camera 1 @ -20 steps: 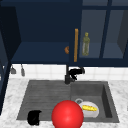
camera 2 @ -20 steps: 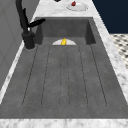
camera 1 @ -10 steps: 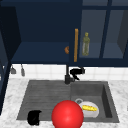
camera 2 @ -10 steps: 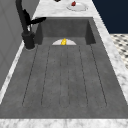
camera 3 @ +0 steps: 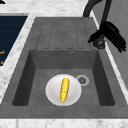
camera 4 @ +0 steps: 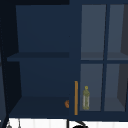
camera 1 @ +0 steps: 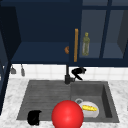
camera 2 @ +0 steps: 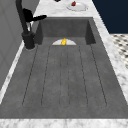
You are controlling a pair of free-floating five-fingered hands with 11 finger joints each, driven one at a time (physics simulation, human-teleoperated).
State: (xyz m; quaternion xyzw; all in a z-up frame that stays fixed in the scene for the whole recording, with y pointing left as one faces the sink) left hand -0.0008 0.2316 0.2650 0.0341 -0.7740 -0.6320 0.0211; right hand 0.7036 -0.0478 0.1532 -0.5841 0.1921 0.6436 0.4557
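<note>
The right hand (camera 1: 78,72) hung in the air just beside the black faucet (camera 1: 67,75), behind the basin and above the sink's back edge. In the right side view it (camera 3: 110,35) was tilted, with its fingers (camera 3: 118,41) held straight and close together, slanting down toward the wall, while the thumb stuck out toward the faucet's base (camera 3: 100,43); it held nothing. In the left side view the same hand (camera 2: 31,17) sat against the faucet's upright pipe (camera 2: 22,20), one finger pointing out over the basin. The left hand (camera 1: 34,117) hovered low at the front left corner of the sink (camera 1: 27,100), over the ribbed drainboard's near edge; whether its fingers were straight or curled could not be made out. One white plate (camera 3: 52,96) lay on the basin floor, and one ear of corn (camera 3: 64,89) lay on it, just beside the drain (camera 3: 82,80). One red ball (camera 1: 67,115) showed at the front edge of the sink in the front view, partly covering the plate. In the open wall cabinet (camera 4: 42,75) above stood one green bottle (camera 4: 86,98) beside one orange door handle (camera 4: 76,97), with a small orange thing (camera 4: 66,103) on the lower shelf to its left. A second plate (camera 2: 76,6) holding something red sat on the far counter in the left side view.
</note>
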